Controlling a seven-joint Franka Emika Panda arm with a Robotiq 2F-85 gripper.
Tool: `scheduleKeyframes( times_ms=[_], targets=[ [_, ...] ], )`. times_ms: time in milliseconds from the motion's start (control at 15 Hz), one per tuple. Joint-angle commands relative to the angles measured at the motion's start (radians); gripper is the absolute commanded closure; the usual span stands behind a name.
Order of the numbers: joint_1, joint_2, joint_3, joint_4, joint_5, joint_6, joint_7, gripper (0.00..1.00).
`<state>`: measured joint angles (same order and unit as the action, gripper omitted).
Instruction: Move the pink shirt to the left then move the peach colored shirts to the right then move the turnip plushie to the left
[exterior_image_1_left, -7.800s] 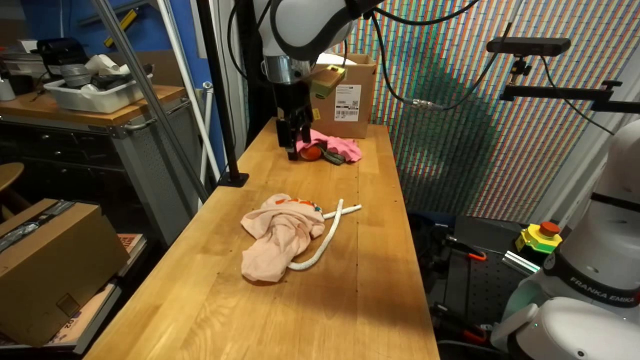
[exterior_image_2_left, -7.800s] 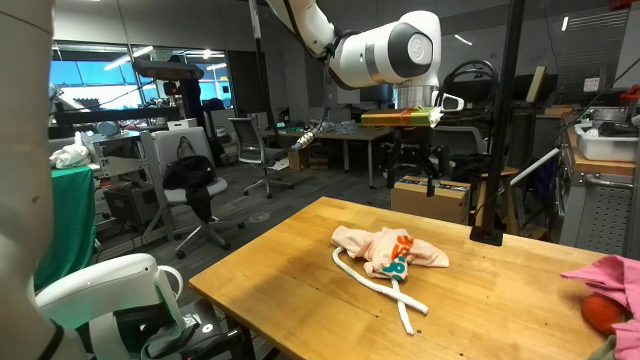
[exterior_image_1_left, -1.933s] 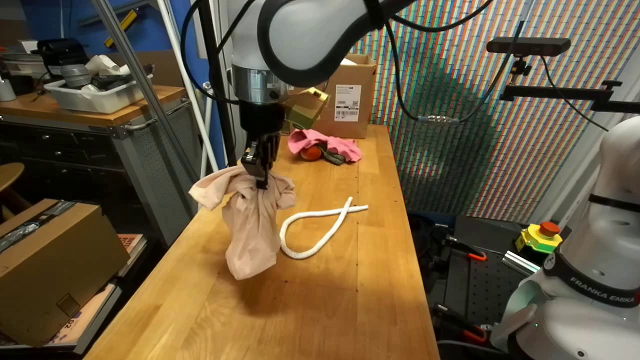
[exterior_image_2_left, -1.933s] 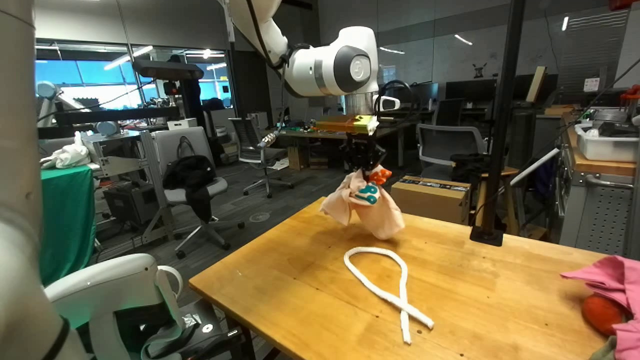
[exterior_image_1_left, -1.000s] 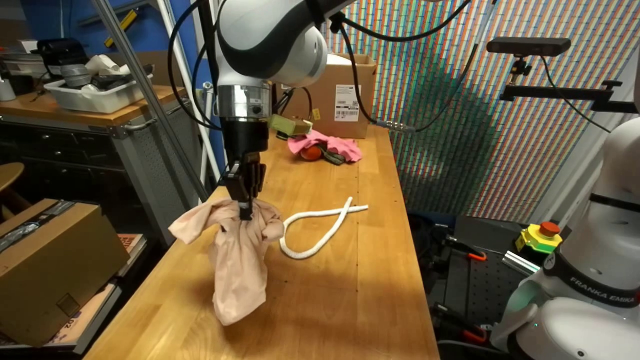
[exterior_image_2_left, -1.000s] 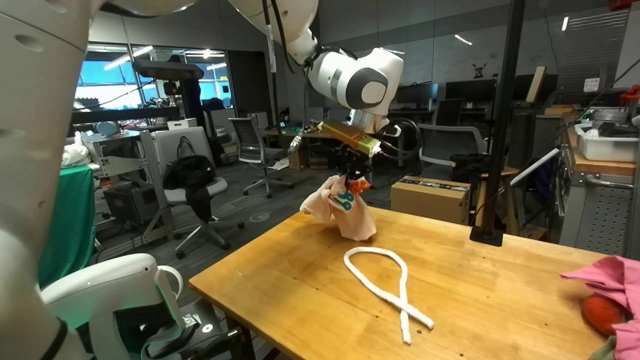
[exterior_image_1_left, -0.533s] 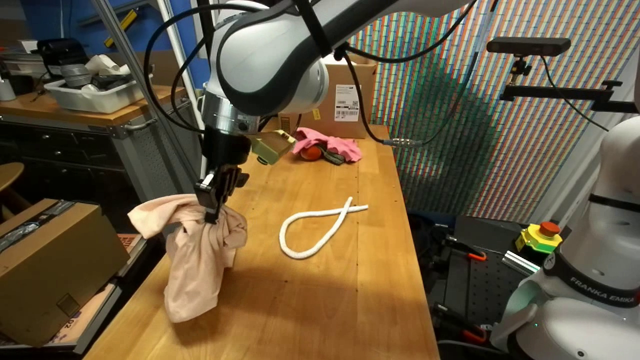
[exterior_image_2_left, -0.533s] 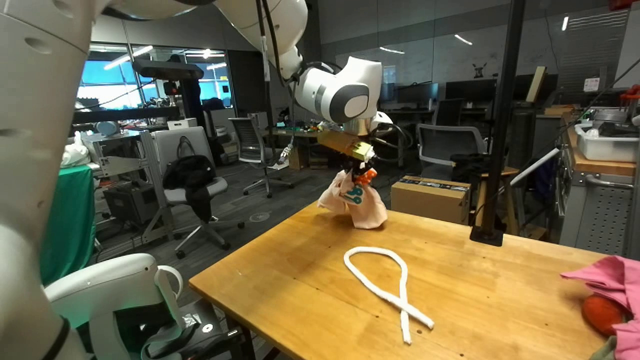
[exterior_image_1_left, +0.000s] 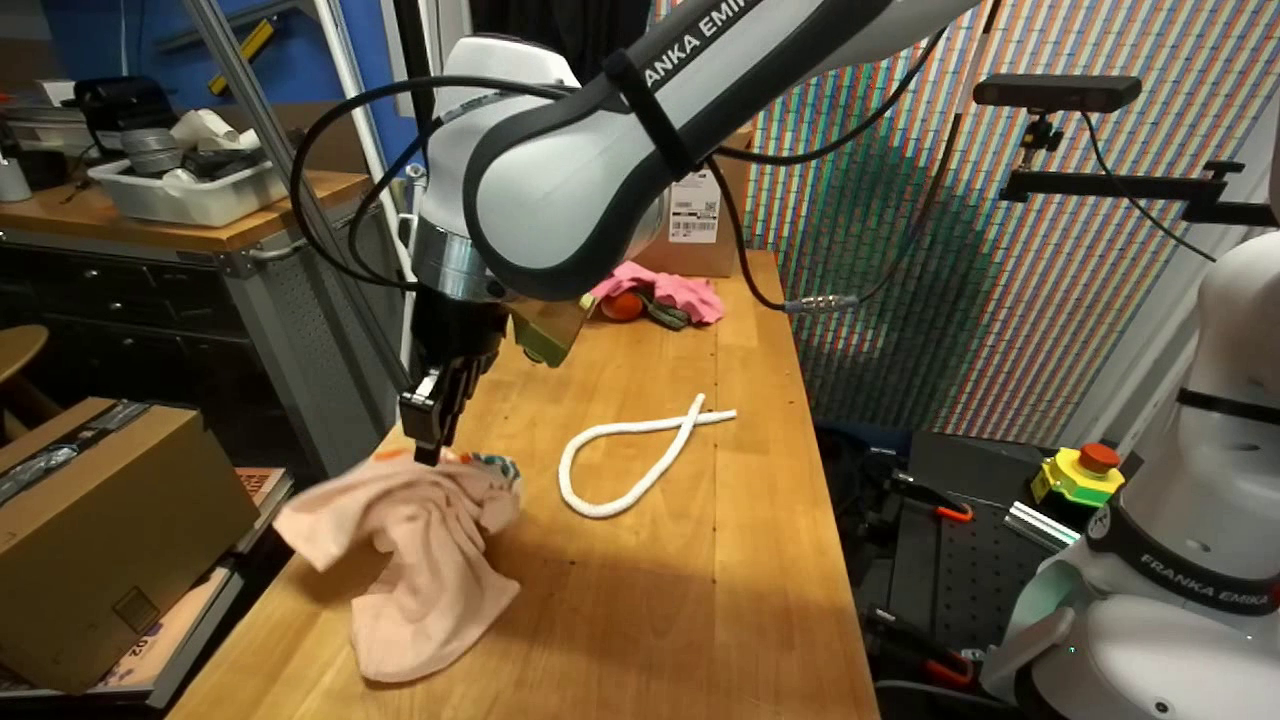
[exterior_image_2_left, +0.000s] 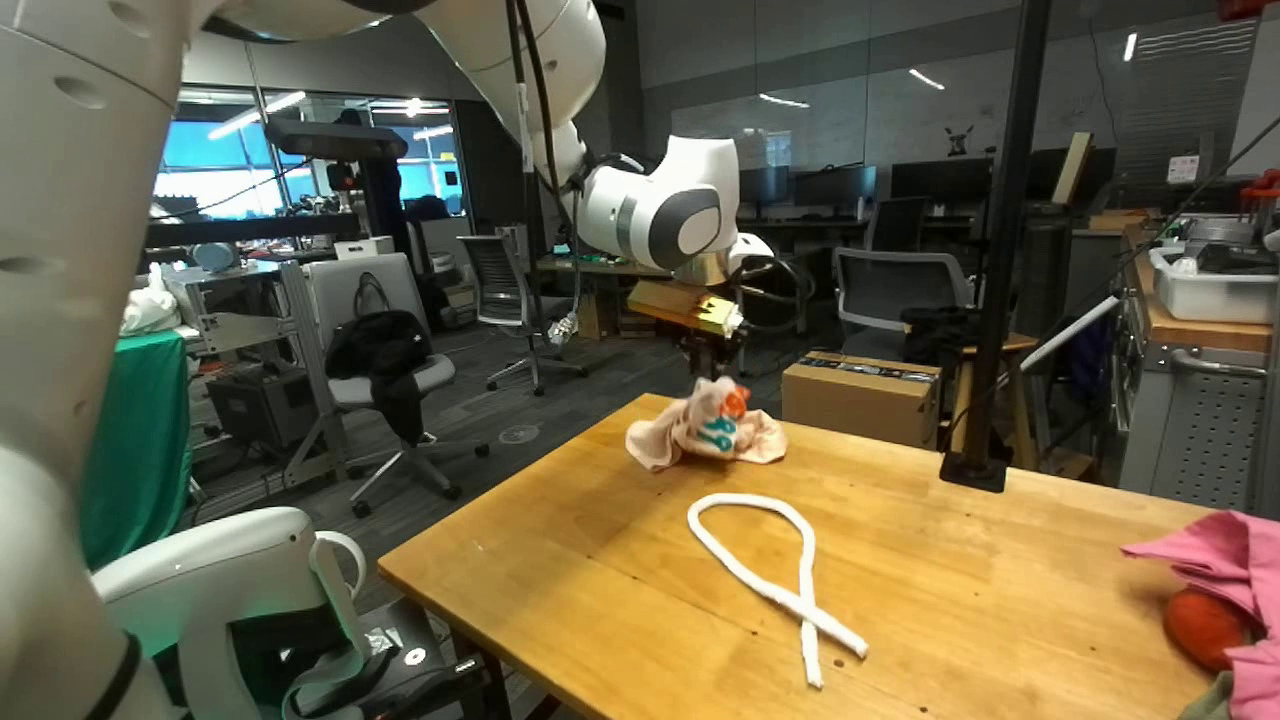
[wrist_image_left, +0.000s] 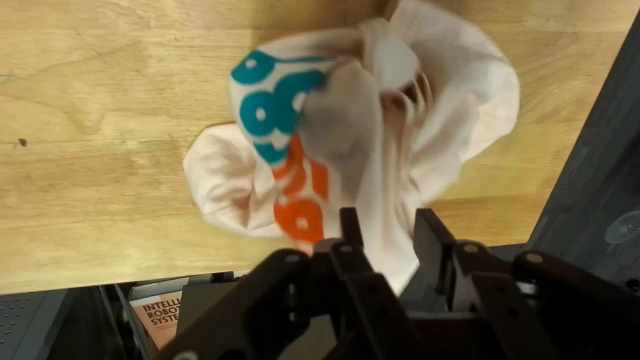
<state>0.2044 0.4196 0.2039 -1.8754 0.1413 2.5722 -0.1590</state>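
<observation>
The gripper (wrist_image_left: 384, 220) hangs, fingers apart, over the peach shirt (exterior_image_1_left: 425, 560), which could slide off the table (exterior_image_1_left: 650, 620) if the corner seemingly past its edge drags, while the turnip toy (exterior_image_1_left: 622, 306) sits against the pink shirt (exterior_image_1_left: 688, 295)

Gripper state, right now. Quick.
Gripper: open, holding nothing; the peach shirt is just beneath it.

Table (exterior_image_1_left: 650, 600): pale wood; I see it in every view.
Peach shirt (exterior_image_1_left: 425, 560): crumpled near a corner, blurred; I can't tell how much touches.
White rope (exterior_image_1_left: 598, 511): loop, ends crossed, apart from the shirt.
Pink shirt (exterior_image_1_left: 692, 296): bunched over part of the turnip plushie (exterior_image_1_left: 622, 306).
Cardboard box (exterior_image_1_left: 700, 252): just behind these.
Black pole (exterior_image_2_left: 1007, 230): foot near the edge.
</observation>
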Motion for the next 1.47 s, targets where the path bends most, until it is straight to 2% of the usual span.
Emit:
scheduleKeyframes(
  times_ms=[0, 267, 467, 800, 1067, 1400],
  targets=[
    [0.018, -0.011, -0.02, -0.012, -0.093, 0.014, 0.04, 0.33],
    [0.027, -0.029, -0.042, -0.002, -0.19, -0.049, 0.075, 0.02],
    [0.073, -0.047, -0.142, 0.017, -0.4, -0.126, 0.188, 0.0],
    [0.085, -0.039, -0.25, 0.057, -0.679, -0.246, 0.369, 0.0],
    [0.066, -0.013, -0.286, 0.08, -0.79, -0.341, 0.474, 0.0],
    [0.029, 0.018, -0.28, 0.094, -0.898, -0.496, 0.409, 0.0]
  ],
)
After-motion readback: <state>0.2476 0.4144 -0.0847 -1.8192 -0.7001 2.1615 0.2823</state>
